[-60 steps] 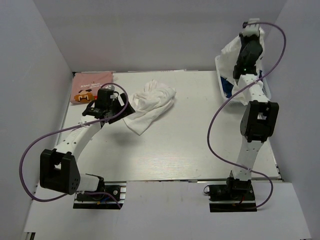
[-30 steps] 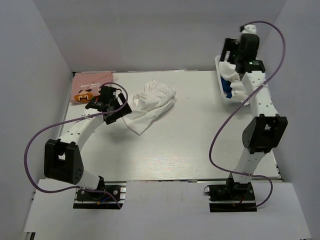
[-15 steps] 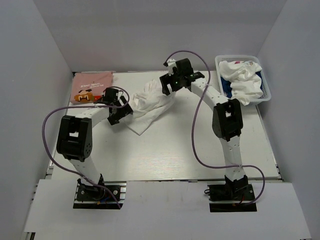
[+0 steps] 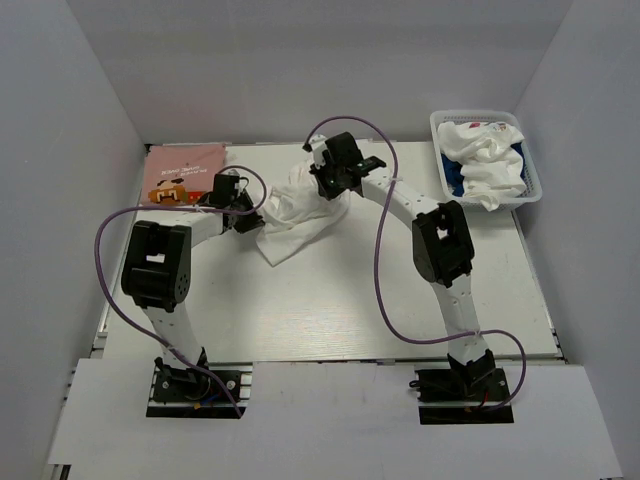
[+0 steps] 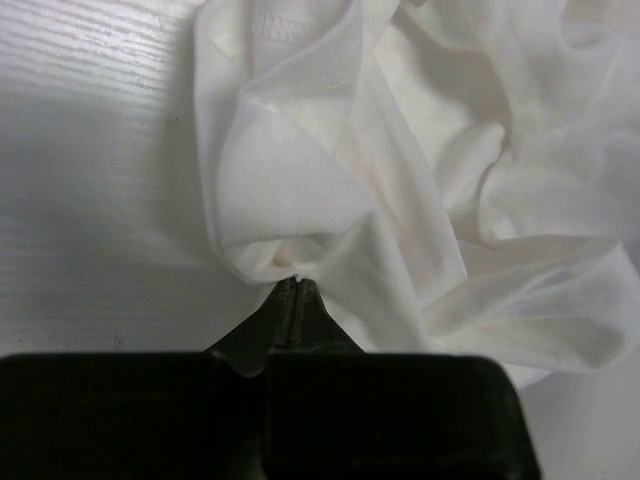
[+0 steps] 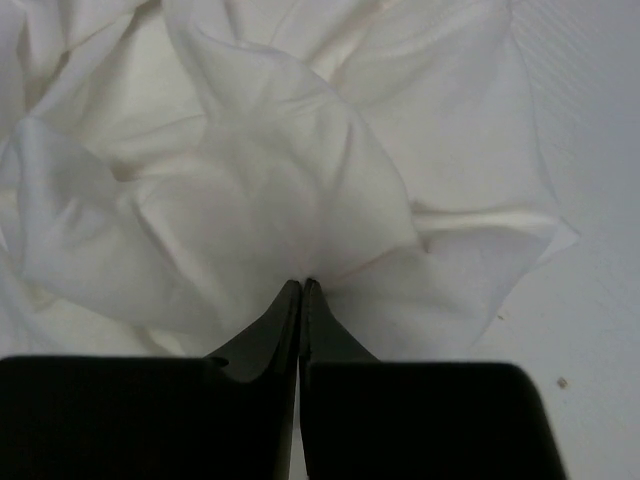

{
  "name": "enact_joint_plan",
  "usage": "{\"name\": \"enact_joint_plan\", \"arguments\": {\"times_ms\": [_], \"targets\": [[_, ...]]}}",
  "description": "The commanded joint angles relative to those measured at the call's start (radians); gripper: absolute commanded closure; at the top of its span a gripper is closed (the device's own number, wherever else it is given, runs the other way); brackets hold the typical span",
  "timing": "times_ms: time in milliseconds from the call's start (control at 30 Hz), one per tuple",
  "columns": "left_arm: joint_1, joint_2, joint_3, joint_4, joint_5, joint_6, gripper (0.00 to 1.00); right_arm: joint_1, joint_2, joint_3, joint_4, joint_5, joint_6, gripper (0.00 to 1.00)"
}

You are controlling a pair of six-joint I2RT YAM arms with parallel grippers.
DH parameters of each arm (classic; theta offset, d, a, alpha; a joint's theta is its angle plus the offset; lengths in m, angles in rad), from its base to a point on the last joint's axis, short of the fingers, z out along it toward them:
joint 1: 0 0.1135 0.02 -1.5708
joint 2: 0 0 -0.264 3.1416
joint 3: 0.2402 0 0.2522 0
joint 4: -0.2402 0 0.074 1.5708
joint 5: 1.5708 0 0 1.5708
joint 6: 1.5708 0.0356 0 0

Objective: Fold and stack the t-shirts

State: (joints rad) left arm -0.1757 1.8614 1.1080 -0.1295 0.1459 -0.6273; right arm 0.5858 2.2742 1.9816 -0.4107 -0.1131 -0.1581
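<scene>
A crumpled plain white t-shirt (image 4: 297,214) lies on the table (image 4: 380,290) at the back middle. My left gripper (image 4: 250,213) is shut on a pinch of its left edge; in the left wrist view the cloth (image 5: 330,190) bunches at the closed tips (image 5: 292,282). At the shirt's far right end my right gripper (image 4: 322,185) is shut too, and the right wrist view shows cloth (image 6: 250,180) gathered into its tips (image 6: 302,284). A folded pink t-shirt (image 4: 183,172) with brown print lies at the back left.
A white plastic lattice basket (image 4: 531,170) at the back right holds a white t-shirt (image 4: 485,150) over a navy blue one (image 4: 455,174). White walls close in the table on three sides. Purple cables loop above both arms.
The right arm swung from the basket across to the white shirt's right end and closed on it. The left gripper moved in to the shirt's left edge and closed on it.
</scene>
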Motion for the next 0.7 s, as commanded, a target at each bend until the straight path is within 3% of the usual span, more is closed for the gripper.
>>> {"name": "enact_joint_plan", "arguments": {"times_ms": [0,100,133,333,667], "targets": [[0.004,-0.085,0.038,0.060,0.003,0.038,1.00,-0.018,-0.129,-0.052,0.084,0.085,0.018,1.00],[-0.007,-0.243,0.001,0.087,-0.077,0.069,1.00,-0.012,-0.272,-0.141,0.164,0.196,0.055,1.00],[-0.021,-0.284,0.001,0.087,-0.121,0.092,1.00,-0.014,-0.385,-0.236,0.250,0.225,0.083,1.00],[-0.021,-0.571,-0.045,0.005,-0.164,0.110,1.00,-0.011,-0.701,-0.482,0.384,0.329,0.109,1.00],[-0.021,-1.027,0.071,-0.074,-0.210,0.138,1.00,-0.014,-1.192,-0.535,0.432,0.423,0.111,1.00]]}}
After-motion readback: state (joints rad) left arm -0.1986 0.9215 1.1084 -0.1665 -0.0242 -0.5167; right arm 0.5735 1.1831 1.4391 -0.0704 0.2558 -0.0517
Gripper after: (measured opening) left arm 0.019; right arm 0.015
